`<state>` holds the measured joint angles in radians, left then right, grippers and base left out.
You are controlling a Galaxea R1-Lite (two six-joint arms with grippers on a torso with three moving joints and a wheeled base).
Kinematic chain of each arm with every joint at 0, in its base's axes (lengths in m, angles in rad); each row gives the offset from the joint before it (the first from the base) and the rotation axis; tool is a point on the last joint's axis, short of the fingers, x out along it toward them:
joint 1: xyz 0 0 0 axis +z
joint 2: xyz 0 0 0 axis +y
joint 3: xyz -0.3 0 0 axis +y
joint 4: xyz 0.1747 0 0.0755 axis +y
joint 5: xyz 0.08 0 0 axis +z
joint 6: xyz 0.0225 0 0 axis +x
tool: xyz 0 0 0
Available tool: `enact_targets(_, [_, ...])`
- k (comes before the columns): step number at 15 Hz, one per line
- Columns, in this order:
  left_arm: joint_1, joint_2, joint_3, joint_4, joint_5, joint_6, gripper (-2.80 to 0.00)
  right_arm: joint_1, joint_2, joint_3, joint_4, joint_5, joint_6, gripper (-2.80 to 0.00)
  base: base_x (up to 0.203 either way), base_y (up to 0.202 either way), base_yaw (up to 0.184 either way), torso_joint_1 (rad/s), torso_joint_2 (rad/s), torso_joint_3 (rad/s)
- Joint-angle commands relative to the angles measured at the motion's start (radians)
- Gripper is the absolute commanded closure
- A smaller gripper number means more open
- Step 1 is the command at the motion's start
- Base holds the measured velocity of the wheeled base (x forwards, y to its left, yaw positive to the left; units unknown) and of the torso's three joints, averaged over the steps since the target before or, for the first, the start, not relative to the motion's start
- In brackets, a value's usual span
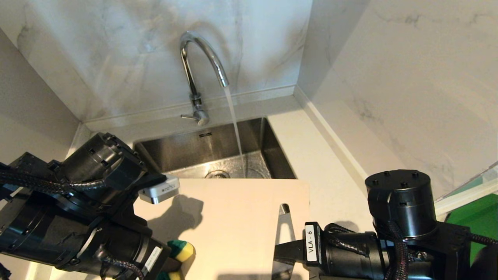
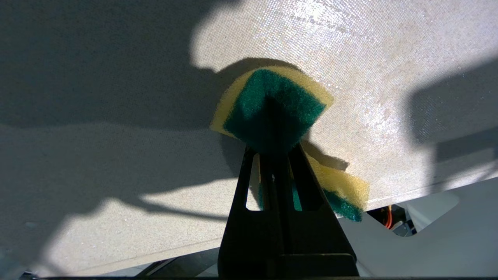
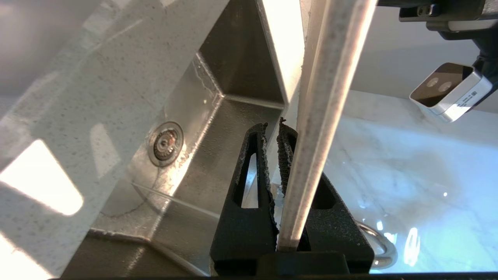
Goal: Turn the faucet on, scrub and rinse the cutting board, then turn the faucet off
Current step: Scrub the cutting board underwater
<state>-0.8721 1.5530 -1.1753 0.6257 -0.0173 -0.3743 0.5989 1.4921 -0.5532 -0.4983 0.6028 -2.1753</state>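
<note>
Running in a thin stream from the spout of the faucet (image 1: pixel 196 74), water is falling into the steel sink (image 1: pixel 218 149) just beyond the far edge of the cutting board (image 1: pixel 233 217), and the small side lever at the faucet's base is sticking out to one side. The cutting board is being held over the near part of the sink, its pale face turned up toward the head camera and its handle slot sitting at the end nearest the right gripper (image 3: pixel 274 134). That right gripper is pinching the board by its edge next to the slot; in the right wrist view the thin rim of the board is running between the two black fingers, which are pressed against it from either side, with the sink's drain (image 3: pixel 166 143) showing beyond the fingertips. The left gripper (image 2: pixel 274 149) is squeezing a yellow-and-green sponge (image 2: pixel 272 107) between its closed fingers, the green scouring side facing the wrist camera and the yellow foam bulging out beyond the fingertips and to one side. The sponge is lying against the board's textured surface, directly ahead of the left gripper, near the corner of the board farthest from the right gripper. Fine wet droplets are glinting on the board ahead of the sponge, where the light is falling. The left arm's shadow is lying on the left part of the board in the head view.
</note>
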Motion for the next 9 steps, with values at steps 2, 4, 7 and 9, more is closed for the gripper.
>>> enact_targets(2, [0.0,-0.001,0.01,0.003,-0.005,-0.003,0.0,0.001,0.002,0.01,-0.002,0.005,-0.012,0.0,0.0,0.0,0.0,0.0,0.0,0.0])
enact_targets(4, [0.001,-0.016,0.042,0.003,-0.004,-0.003,0.0,0.001,0.004,0.009,-0.002,0.006,-0.012,0.0,0.0,0.0,0.0,0.0,0.0,0.0])
enact_targets(7, [0.056,-0.057,0.105,-0.025,-0.004,0.032,0.0,0.001,0.002,0.009,-0.003,0.005,-0.012,0.0,0.0,0.0,0.0,0.0,0.0,0.0])
enact_targets(9, [0.12,-0.086,0.13,-0.029,-0.004,0.061,0.0,0.001,0.0,0.009,-0.003,0.006,-0.014,0.0,0.0,0.0,0.0,0.0,0.0,0.0])
